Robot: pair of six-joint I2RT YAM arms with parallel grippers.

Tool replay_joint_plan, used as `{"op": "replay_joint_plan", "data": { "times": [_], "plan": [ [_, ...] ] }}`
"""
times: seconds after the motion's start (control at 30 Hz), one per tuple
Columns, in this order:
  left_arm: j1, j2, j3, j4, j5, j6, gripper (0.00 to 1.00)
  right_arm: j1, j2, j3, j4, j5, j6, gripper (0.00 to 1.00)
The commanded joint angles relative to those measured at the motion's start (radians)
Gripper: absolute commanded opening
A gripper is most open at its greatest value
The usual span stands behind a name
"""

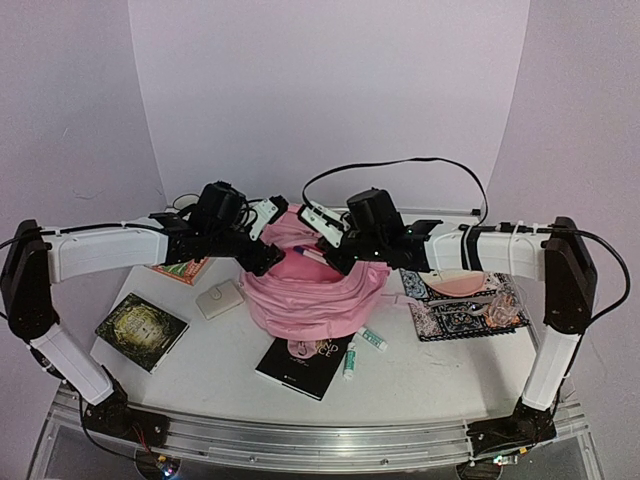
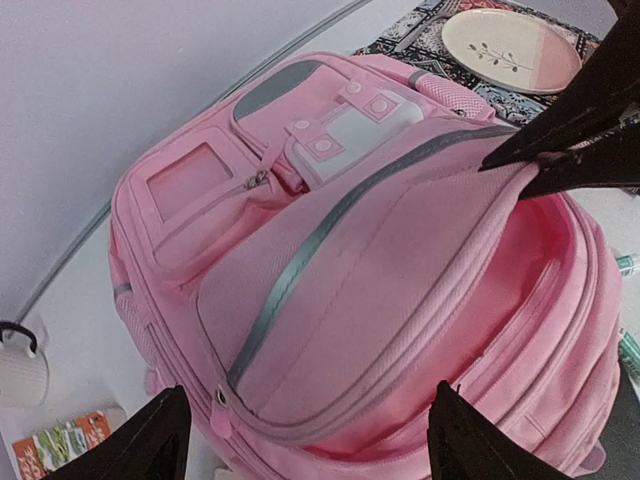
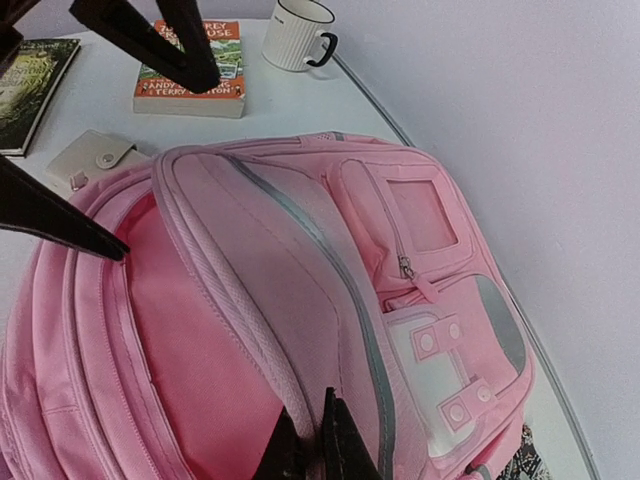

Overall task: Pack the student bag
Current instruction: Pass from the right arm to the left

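The pink student bag (image 1: 312, 292) lies on the table's middle with its front pockets facing up and its main compartment gaping. My right gripper (image 1: 338, 262) is shut on the rim of the bag's front flap (image 3: 250, 310) and holds it lifted; its tips (image 3: 318, 450) pinch the flap edge. It also shows in the left wrist view (image 2: 575, 140). My left gripper (image 1: 264, 258) is open wide and empty, hovering just above the bag's left end, with its fingers (image 2: 150, 445) either side of the zip end (image 2: 222, 405). The red-pink lining (image 3: 190, 350) shows inside.
A white mug (image 3: 300, 35) and an orange book (image 3: 195, 70) sit at the back left. A small white case (image 1: 218, 298) and a green book (image 1: 142, 328) lie to the left. A black notebook (image 1: 305, 362) and two tubes (image 1: 372, 340) lie in front. A plate (image 2: 510, 45) on a patterned mat (image 1: 462, 318) sits to the right.
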Motion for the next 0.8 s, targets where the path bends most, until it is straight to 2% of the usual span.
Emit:
{"op": "replay_joint_plan", "data": {
  "times": [0.0,0.07,0.17,0.43,0.5,0.57,0.63,0.77],
  "plan": [
    [-0.002,0.057,0.106,-0.001,0.018,0.178,0.8,0.002,-0.016,0.069,0.071,-0.065,0.007,0.0],
    [-0.003,0.077,0.12,-0.001,0.01,0.209,0.75,0.0,-0.019,0.068,0.063,-0.069,0.018,0.0],
    [-0.007,0.092,0.127,0.001,0.016,0.23,0.59,-0.002,-0.02,0.071,0.053,-0.074,0.05,0.0],
    [-0.023,0.095,0.111,0.013,0.032,0.186,0.02,-0.003,-0.025,0.068,0.031,-0.051,0.157,0.02],
    [-0.024,0.095,0.116,0.015,0.03,0.156,0.0,-0.003,-0.036,0.064,0.005,-0.023,0.2,0.08],
    [-0.025,0.099,0.126,0.017,0.025,0.119,0.0,-0.003,-0.061,0.05,-0.024,-0.003,0.241,0.23],
    [-0.025,0.107,0.14,0.016,0.018,0.085,0.0,-0.003,-0.096,0.026,-0.062,0.023,0.282,0.34],
    [-0.026,0.125,0.176,0.014,-0.018,0.017,0.0,-0.003,-0.178,-0.025,-0.179,0.107,0.372,0.43]
  ]
}}
